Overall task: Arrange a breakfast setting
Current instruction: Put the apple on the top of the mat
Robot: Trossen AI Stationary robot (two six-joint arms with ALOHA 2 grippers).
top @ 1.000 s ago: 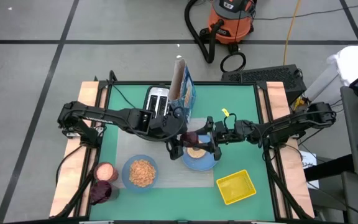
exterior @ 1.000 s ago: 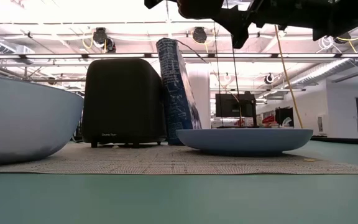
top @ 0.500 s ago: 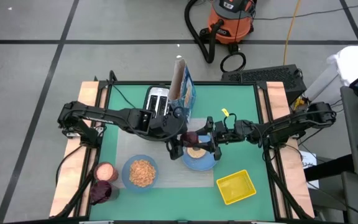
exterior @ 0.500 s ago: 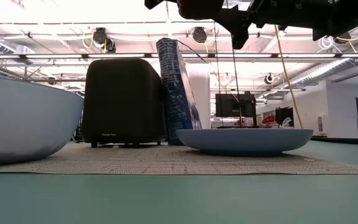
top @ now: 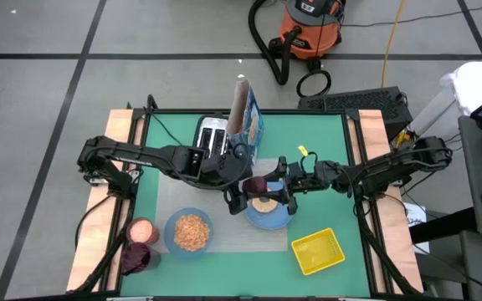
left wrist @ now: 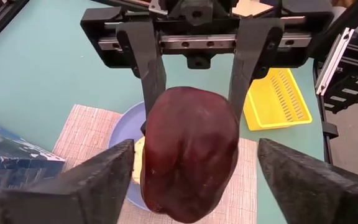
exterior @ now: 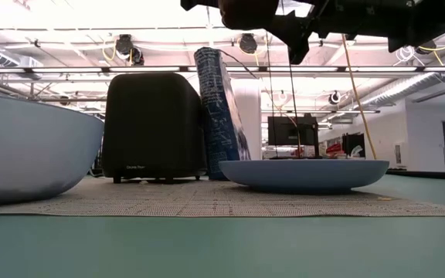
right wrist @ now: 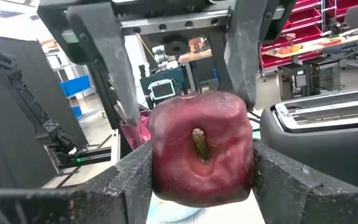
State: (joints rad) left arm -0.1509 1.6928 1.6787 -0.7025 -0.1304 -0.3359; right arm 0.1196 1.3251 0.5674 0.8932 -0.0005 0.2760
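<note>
Two light-blue vessels stand on the grey mat [top: 228,241], a woven, rough-textured rectangle on the green table [top: 325,150].

1. Bowl [top: 172,236], round, deep-sided; holds a heap of tan cereal flakes [top: 192,230]. Stands at the mat's left end.
2. Plate [top: 279,221], round, shallow, smooth; carries one small browned bagel [top: 264,203]. Stands at the mat's right end.
3. Yellow square tray [top: 317,250], plastic with a slotted floor; lies off the mat, near the plate, toward the table's front right.
4. Blue cereal box [top: 247,113], tall cardboard, upright at the back of the table, just beside the black-and-silver toaster [top: 212,134].
5. Dark red fruit [left wrist: 191,149], rounded, glossy skin, short stem set in a puckered dimple; held in the air above the plate.
6. Right gripper [right wrist: 202,186]: both dark fingers pressed against the fruit's sides, clamping it.
7. Left gripper [left wrist: 194,186]: facing the right one over the plate, fingers spread wide either side of the fruit and clear of it.
8. Two round cups, one pink [top: 141,230] and one dark red [top: 136,257], at the table's front left corner, off the mat.
</note>
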